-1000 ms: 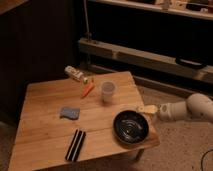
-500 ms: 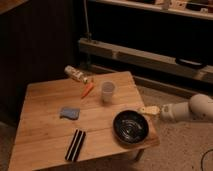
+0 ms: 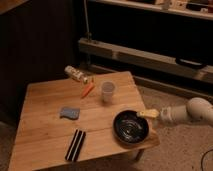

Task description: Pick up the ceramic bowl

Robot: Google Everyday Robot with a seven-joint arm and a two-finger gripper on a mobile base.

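Note:
The ceramic bowl (image 3: 130,127) is a wide, shallow, glossy black bowl with faint rings inside. It sits on the wooden table (image 3: 45,125) near its front right corner. My gripper (image 3: 146,114) comes in from the right on a white arm (image 3: 190,112). Its pale tip lies at the bowl's upper right rim, above or touching it; I cannot tell which.
A small translucent white cup (image 3: 108,91) stands behind the bowl. An orange carrot-like item (image 3: 87,90) and a lying bottle (image 3: 78,75) are at the back. A blue sponge (image 3: 69,113) and a black striped bar (image 3: 76,145) lie to the left. Dark shelving stands behind.
The gripper has shifted slightly left toward the bowl's right rim. The bowl and the other items have not moved.

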